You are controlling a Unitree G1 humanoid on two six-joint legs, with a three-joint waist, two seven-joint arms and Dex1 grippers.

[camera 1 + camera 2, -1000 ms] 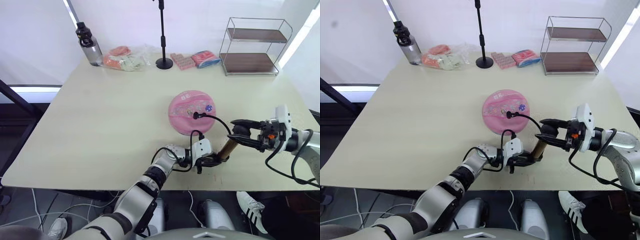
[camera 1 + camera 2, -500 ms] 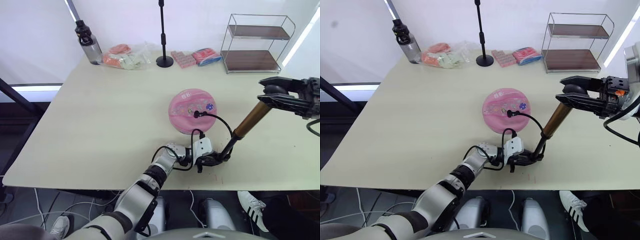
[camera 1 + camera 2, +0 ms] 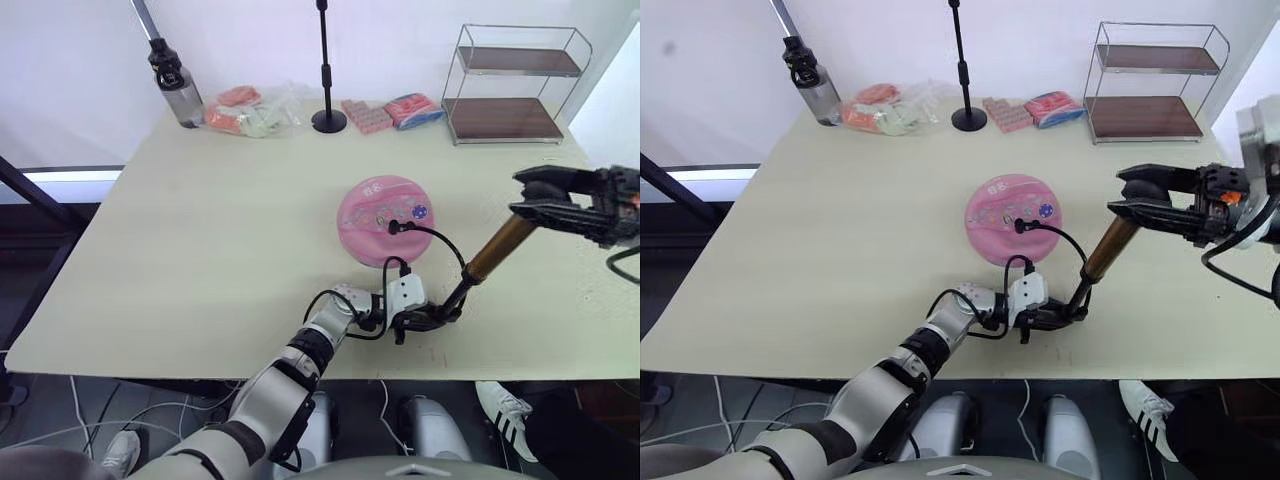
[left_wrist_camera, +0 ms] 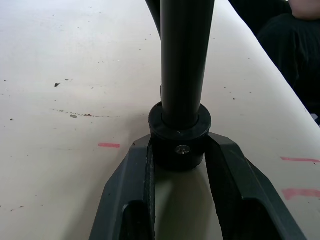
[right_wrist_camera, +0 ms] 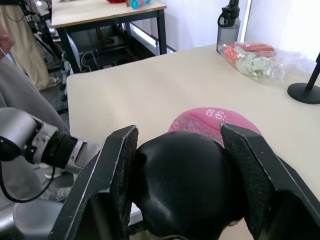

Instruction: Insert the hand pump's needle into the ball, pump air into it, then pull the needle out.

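On the cream table point(image 3: 200, 250) there is one water bottle point(image 3: 176, 82) at the far left corner, one clear bag of orange and pale items point(image 3: 255, 113), one black stand point(image 3: 326, 70), two small packets point(image 3: 390, 113) and one wire shelf rack point(image 3: 515, 85) at the far right. One pink ball point(image 3: 383, 222) lies near the table's middle, and one hand pump point(image 3: 478, 266) slants up from the near edge toward the right, its black hose point(image 3: 440, 240) looping to the ball's valve; the needle itself is too small to see. The left gripper point(image 4: 179, 155) is clenched around the pump's black base cap. The right gripper point(image 3: 535, 198) is closed on the pump's black handle, held above the table.
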